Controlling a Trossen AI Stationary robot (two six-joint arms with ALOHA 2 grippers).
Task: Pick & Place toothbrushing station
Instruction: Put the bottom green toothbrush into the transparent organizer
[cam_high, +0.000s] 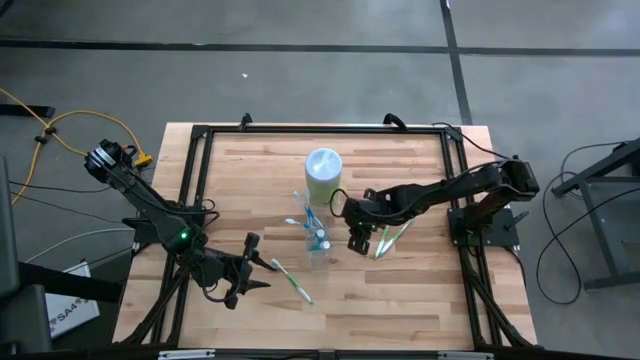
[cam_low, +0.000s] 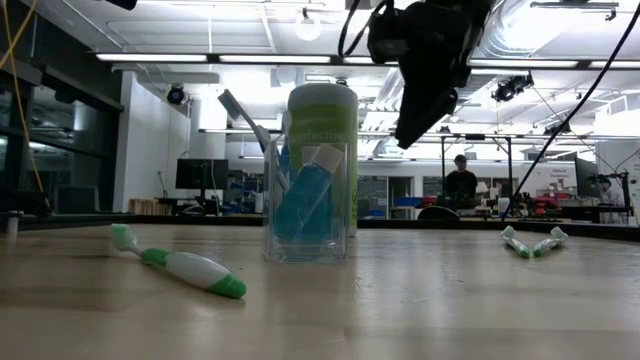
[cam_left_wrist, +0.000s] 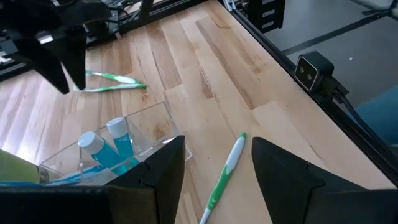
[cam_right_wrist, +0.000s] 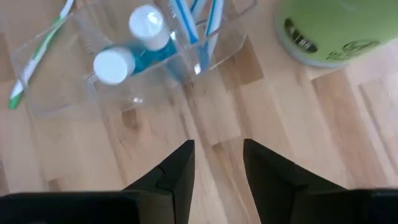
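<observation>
A clear tumbler (cam_high: 318, 246) stands upright mid-table, holding two blue toothpaste tubes (cam_right_wrist: 134, 43) with white caps and blue-and-white toothbrushes (cam_right_wrist: 194, 18). My right gripper (cam_high: 357, 240) hangs open above the table just right of the tumbler (cam_right_wrist: 124, 74), with nothing between its fingers (cam_right_wrist: 217, 144). Two green-and-white toothbrushes (cam_high: 390, 240) lie flat beside it. My left gripper (cam_high: 262, 270) is open at the near left, raised over the wood. One green-and-white toothbrush (cam_left_wrist: 225, 174) lies flat on the table in front of it (cam_left_wrist: 217, 142).
A tall green canister (cam_high: 323, 168) with a white lid stands just behind the tumbler. A black frame (cam_high: 200, 140) runs round the wooden table's edge. A small camera box (cam_left_wrist: 313, 70) sits at the near rim. Bare wood lies at the far left and near right.
</observation>
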